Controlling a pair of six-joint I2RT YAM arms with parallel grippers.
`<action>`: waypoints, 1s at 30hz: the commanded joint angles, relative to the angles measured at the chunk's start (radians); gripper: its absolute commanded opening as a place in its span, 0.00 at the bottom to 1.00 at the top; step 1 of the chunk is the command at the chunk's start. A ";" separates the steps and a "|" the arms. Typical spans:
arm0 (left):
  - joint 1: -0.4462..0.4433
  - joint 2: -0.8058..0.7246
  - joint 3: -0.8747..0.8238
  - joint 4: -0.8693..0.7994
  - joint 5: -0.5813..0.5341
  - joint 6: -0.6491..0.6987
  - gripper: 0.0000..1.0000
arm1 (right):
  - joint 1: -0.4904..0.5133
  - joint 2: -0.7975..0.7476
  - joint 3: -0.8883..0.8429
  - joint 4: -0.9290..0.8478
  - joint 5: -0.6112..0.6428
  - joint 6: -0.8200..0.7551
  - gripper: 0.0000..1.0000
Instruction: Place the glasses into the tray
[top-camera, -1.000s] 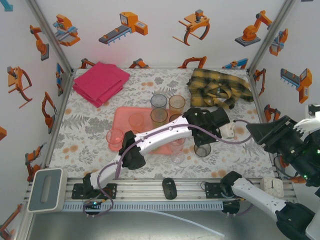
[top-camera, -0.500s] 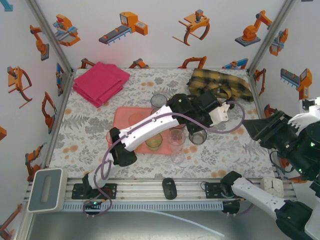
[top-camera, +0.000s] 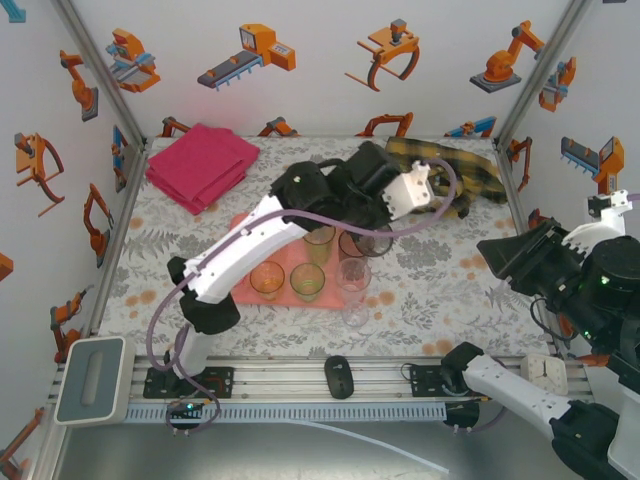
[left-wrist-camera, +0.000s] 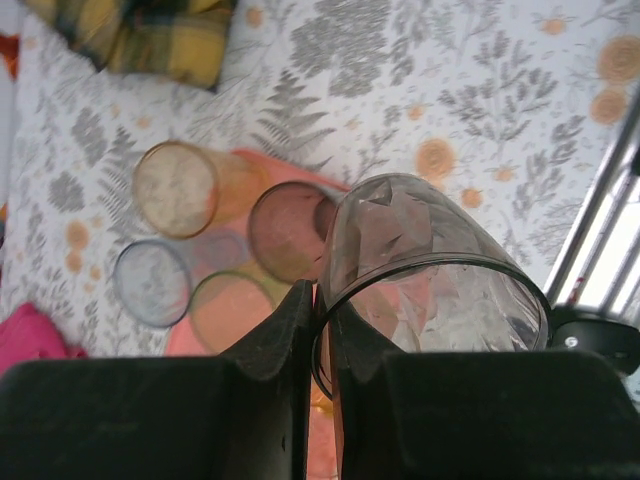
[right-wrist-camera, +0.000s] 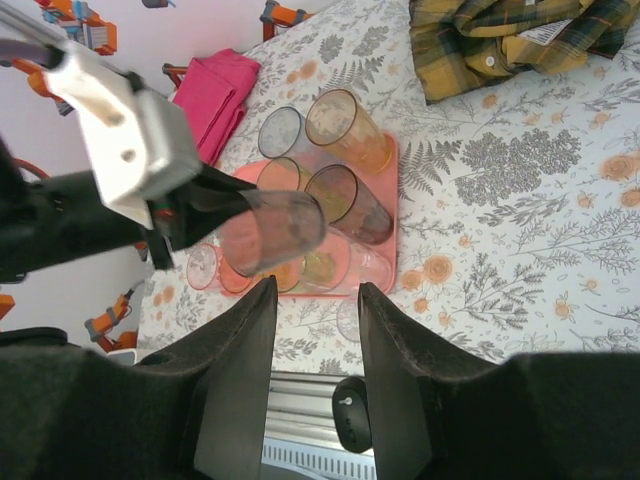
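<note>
A smoky dark transparent tumbler (left-wrist-camera: 430, 260) was pinched by its rim in the left gripper (left-wrist-camera: 322, 300) above the salmon-pink rectangular plastic tray (right-wrist-camera: 391, 190); the right gripper (right-wrist-camera: 315, 290) was held spread and empty.

White walls (top-camera: 320, 100) with orange robot pictures (top-camera: 385, 60) surround a floral-print table (top-camera: 460, 300).

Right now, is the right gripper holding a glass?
No, the right gripper is open with nothing between its jaws; the left gripper pinches the smoky glass.

Upright glasses (top-camera: 267, 280) crowd the tray (top-camera: 288, 256); open tabletop (top-camera: 450, 290) lies rightward
</note>
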 joint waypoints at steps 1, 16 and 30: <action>0.055 -0.075 -0.045 -0.036 -0.040 0.019 0.17 | -0.004 -0.005 -0.022 0.057 -0.012 0.009 0.39; 0.517 -0.441 -0.498 0.115 0.030 0.064 0.18 | -0.004 0.046 -0.187 0.143 -0.039 0.034 0.39; 0.720 -0.597 -0.981 0.422 0.040 0.099 0.17 | -0.004 0.146 -0.312 0.237 -0.073 0.005 0.40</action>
